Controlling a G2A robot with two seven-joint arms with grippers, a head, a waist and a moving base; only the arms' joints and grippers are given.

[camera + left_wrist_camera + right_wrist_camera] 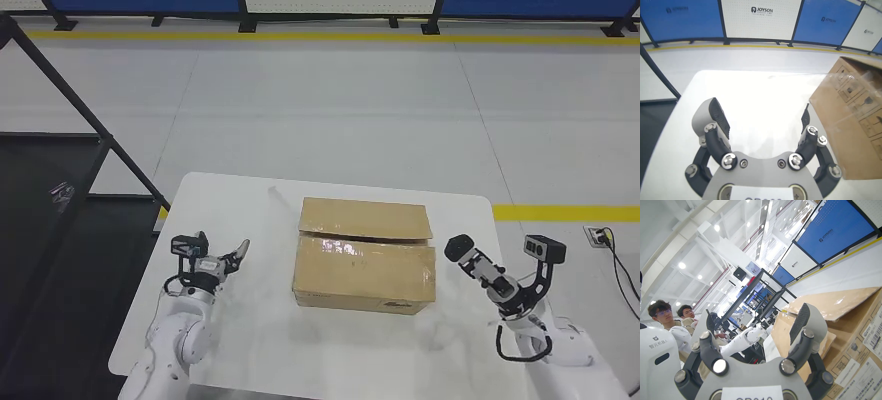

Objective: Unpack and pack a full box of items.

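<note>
Logo lettering stood on partition panels (761, 19), upper frame. Handling pictograms were printed on the cardboard box (853, 113), right edge; in the right wrist view, lower right, barcode labels (873, 341) were stuck on it.

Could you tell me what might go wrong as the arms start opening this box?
1. The clear tape seems to stick out from the cardboard box's side, so pulling the raised flap might snag it.
2. The open right gripper sits close beside the box; a nudge could slide it across the smooth table.
</note>
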